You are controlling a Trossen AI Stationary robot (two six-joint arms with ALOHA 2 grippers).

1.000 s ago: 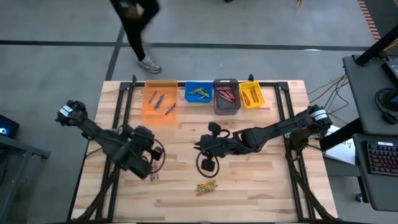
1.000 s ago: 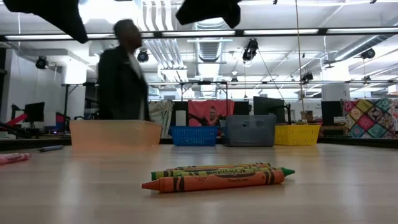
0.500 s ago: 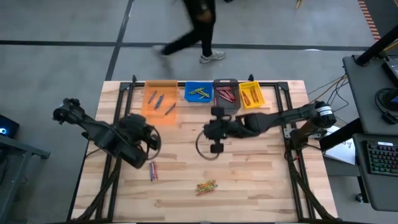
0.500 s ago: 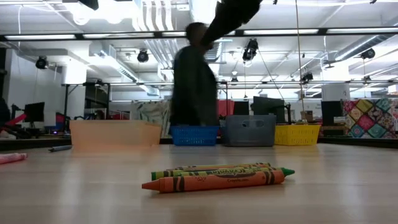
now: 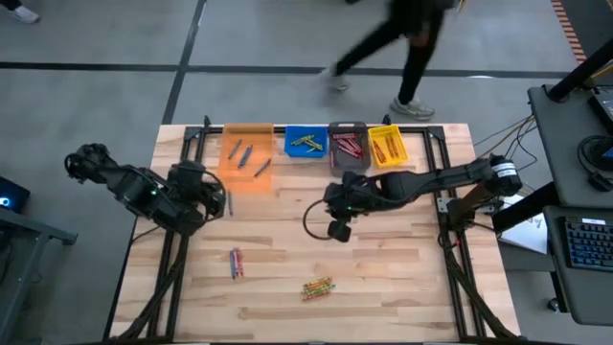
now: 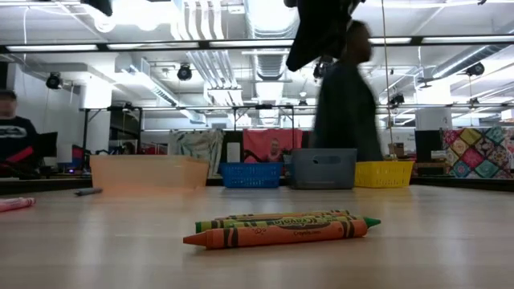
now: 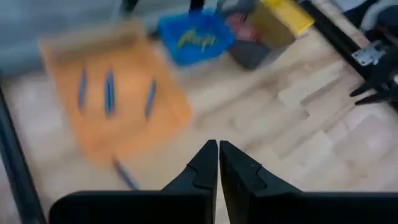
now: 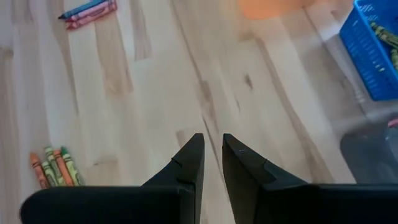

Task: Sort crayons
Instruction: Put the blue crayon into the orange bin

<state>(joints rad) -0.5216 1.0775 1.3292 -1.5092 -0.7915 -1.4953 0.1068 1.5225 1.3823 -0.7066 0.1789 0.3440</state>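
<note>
Crayons [image 5: 318, 287] on table, apart from fingers | left fingers [image 7: 217, 163] closed, empty | right fingers [image 8: 211, 163] slightly parted, empty

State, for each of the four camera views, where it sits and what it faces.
High: overhead, facing down on table, both arms, four bins.
Low: at tabletop height, facing the crayon cluster and bins.
Left wrist: behind the shut left gripper, facing the orange bin.
Right wrist: behind the right gripper, facing the table.
Shared: the cluster shows in high, low and right wrist.
</note>
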